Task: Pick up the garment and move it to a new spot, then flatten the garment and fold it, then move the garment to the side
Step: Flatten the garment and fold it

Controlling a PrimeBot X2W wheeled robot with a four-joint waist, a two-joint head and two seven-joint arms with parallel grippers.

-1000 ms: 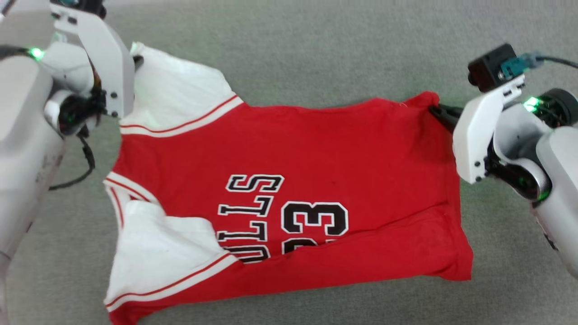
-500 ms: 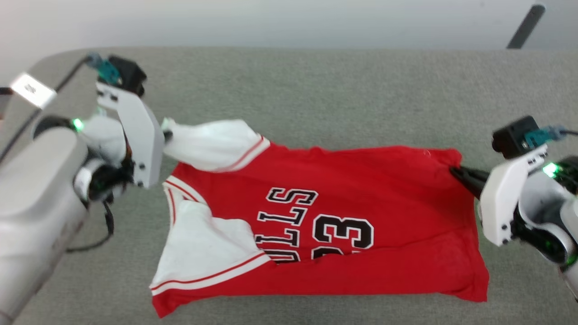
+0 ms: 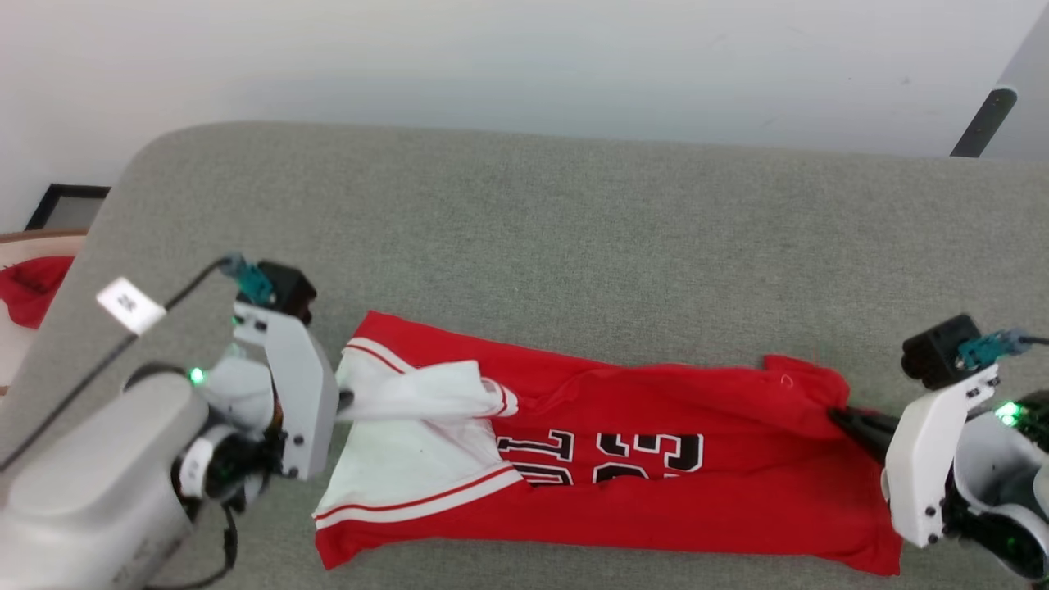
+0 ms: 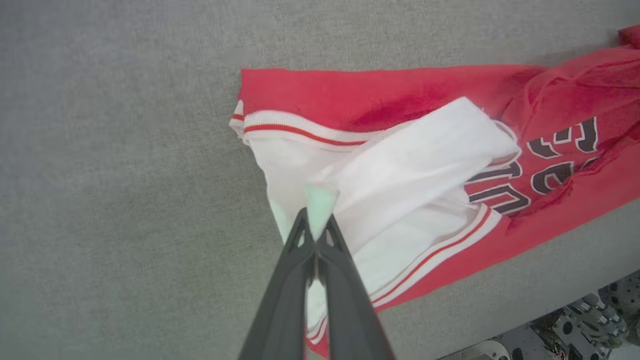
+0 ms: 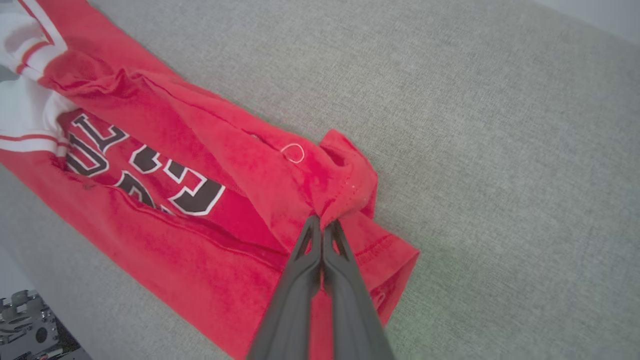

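1. Left gripper (image 3: 347, 401) (image 4: 315, 226) is clamping fully closed on white sleeve fabric of the garment (image 3: 697, 504) (image 4: 380, 92) (image 5: 200, 250). In the left wrist view a small tuft of white cloth is poking out past the fingertips.
2. Right gripper (image 3: 836, 416) (image 5: 323, 223) is pinching shut on a bunched red corner at the garment's right end. The fabric is puckering up around the fingertips.
3. Garment is lying stretched left to right across the near part of the grey cushion (image 3: 574, 229), spanning between the two grippers, collar end left and hem end right.
4. Far long edge is lying folded over toward the near side in a ridged crease, making the shirt a narrow red strip.
5. Gripped sleeve (image 3: 426, 392) is running rightward from the left fingers and overlapping the second white sleeve (image 3: 401, 471), whose red-and-white trim is facing the near edge.
6. Black-and-white lettering (image 3: 610, 456) is showing only in part, with its far half tucked under the fold.
7. White label (image 3: 129, 305) is hanging on the left arm's cable.
8. Small red cloth (image 3: 29, 287) is sitting off the cushion at the far left. A pale wall (image 3: 492, 57) is running behind, and a dark bar (image 3: 983, 123) is leaning at the far right.
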